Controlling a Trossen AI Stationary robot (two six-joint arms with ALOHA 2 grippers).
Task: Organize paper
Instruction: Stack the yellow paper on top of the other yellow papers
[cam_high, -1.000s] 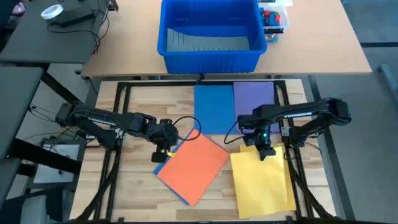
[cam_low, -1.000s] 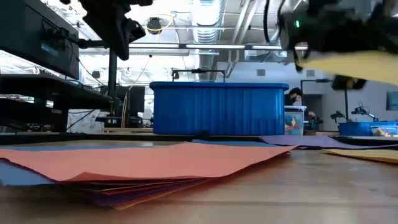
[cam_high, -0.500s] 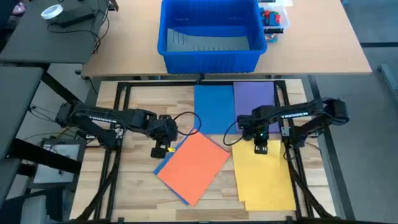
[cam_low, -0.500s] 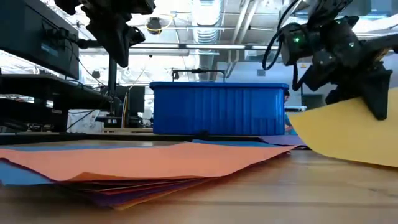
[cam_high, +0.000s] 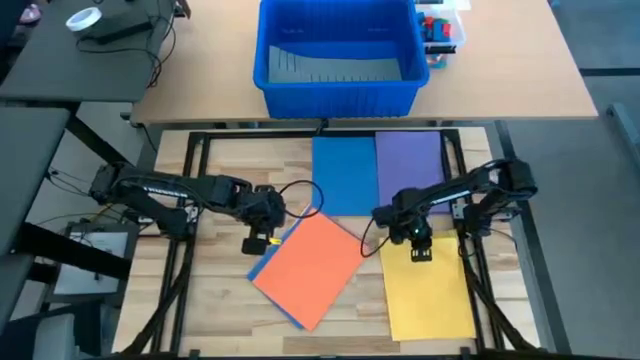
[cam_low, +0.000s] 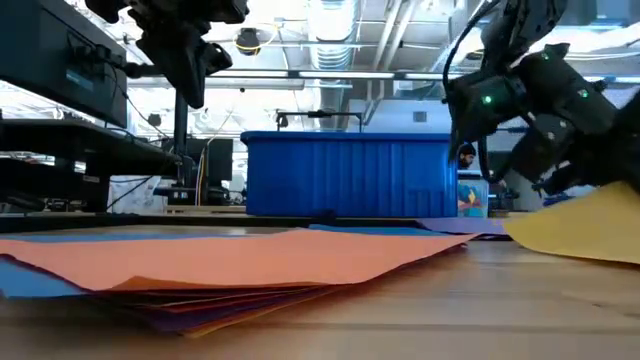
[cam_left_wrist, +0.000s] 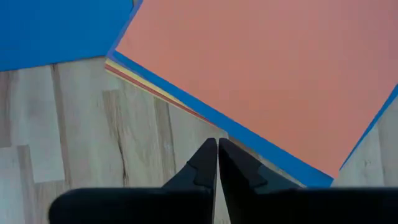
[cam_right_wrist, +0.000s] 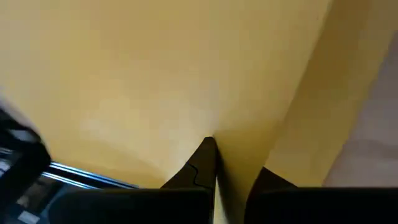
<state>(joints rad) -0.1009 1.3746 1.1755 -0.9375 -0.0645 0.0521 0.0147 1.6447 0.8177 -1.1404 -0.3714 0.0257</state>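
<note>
Pinching a yellow sheet's (cam_high: 428, 290) far edge, right gripper (cam_high: 421, 250) clamped; left gripper (cam_high: 259, 243) closed, empty, beside orange sheet (cam_high: 310, 262).

Two grippers – the left one (cam_high: 259, 241) and the right one (cam_high: 419, 247). One orange sheet (cam_high: 313, 262) by the left one, two yellow sheets (cam_high: 428, 295) at the right one. Beyond them – one blue sheet (cam_high: 343, 176), one purple sheet (cam_high: 409, 163), one bin (cam_high: 336, 88).
</note>
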